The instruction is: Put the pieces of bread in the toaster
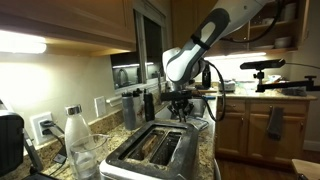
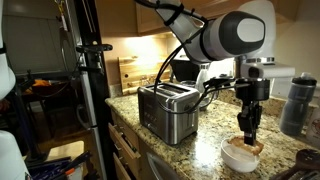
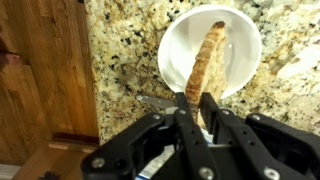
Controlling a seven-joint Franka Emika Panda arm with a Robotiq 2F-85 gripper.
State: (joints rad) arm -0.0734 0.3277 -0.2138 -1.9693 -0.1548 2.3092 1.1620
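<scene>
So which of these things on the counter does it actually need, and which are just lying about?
Job: bread slice pinched in the jaws; white bowl beneath it; silver toaster.
Lying about: clear bottle; dark flask.

Tan-brown, that's the piece of bread [image 3: 207, 62], set against a plain white bowl [image 3: 243, 45]. The gripper [image 3: 198, 104] shows matte black. Underneath, the countertop [image 3: 125, 60] is speckled granite, beige flecked with brown and black. Beside it, the wood panel [image 3: 40, 80] runs a warm reddish-brown with streaky grain. In an exterior view the toaster [image 2: 167, 110] gleams silver with dark slots, and the arm [image 2: 235, 35] is glossy white.
</scene>
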